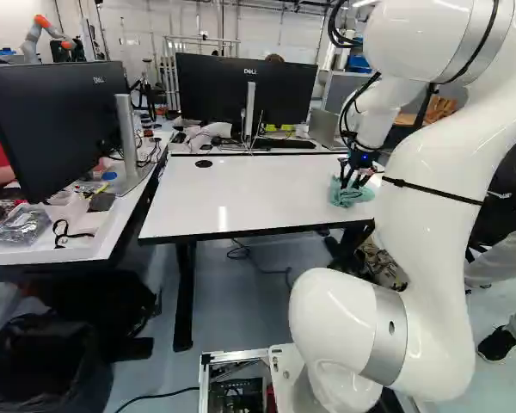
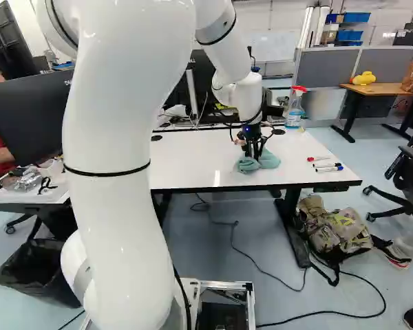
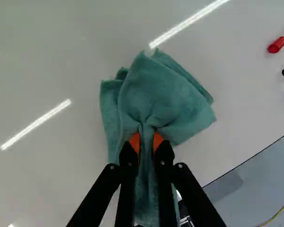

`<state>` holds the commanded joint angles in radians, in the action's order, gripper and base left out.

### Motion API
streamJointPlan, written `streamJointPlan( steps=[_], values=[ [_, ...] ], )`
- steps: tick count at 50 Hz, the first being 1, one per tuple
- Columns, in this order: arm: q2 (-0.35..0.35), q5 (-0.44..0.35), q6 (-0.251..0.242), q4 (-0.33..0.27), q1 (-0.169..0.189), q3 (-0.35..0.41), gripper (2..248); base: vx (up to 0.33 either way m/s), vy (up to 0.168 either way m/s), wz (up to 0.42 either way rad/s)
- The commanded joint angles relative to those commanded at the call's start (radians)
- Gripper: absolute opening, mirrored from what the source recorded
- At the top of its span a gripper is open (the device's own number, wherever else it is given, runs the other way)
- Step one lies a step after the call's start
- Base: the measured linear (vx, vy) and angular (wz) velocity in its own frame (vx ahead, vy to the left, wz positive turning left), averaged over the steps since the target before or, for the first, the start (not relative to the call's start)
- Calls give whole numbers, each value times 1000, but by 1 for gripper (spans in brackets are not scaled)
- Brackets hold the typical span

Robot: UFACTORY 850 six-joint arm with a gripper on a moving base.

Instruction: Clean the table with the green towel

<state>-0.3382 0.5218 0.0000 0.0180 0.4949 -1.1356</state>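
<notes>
Gripper [image 2: 253, 152] pinches green towel [image 3: 161, 97] on white bench [image 1: 249, 194]

The wrist view shows the fingers [image 3: 128, 158] set narrowly apart, holding a bunched fold of the green towel between their orange pads [image 3: 134, 143]. The cloth gathers into creases at the grip, spreads in overlapping layers ahead of it, and runs back beneath the fingers. The towel rests on the white bench, whose near edge lies close to it. The arm [image 2: 117, 137] reaches over the bench, and the gripper points down at the cloth.

In the right base view, a red marker [image 2: 317, 159], a black marker [image 2: 325, 165] and a blue marker [image 2: 328, 169] lie on the bench to the right of the towel. A spray bottle [image 2: 294, 111] with a red head stands farther back than the towel and to its right. In the left base view, a monitor [image 1: 241, 90], a keyboard [image 1: 284, 144] and a laptop [image 1: 327, 129] are beyond the towel; a second monitor [image 1: 52, 125] stands well to its left. A camouflage backpack [image 2: 339, 230] sits on the floor, lower than the towel and to its right in the right base view. Another robot [image 1: 47, 36] shows far beyond the towel.
</notes>
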Motion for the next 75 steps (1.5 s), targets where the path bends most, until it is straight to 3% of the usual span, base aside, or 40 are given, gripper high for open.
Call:
streamJointPlan(
  steps=[27, 38, 58, 75],
  values=[
    [57, 0, 0, 0, -83, 72, 51, 0, 0, 0],
    [97, 0, 0, 0, -99, 121, 51, 0, 0, 0],
    [169, 0, 0, 0, -67, 207, 51, 0, 0, 0],
    [140, 0, 0, 0, -16, 173, 51, 0, 0, 0]
  ],
)
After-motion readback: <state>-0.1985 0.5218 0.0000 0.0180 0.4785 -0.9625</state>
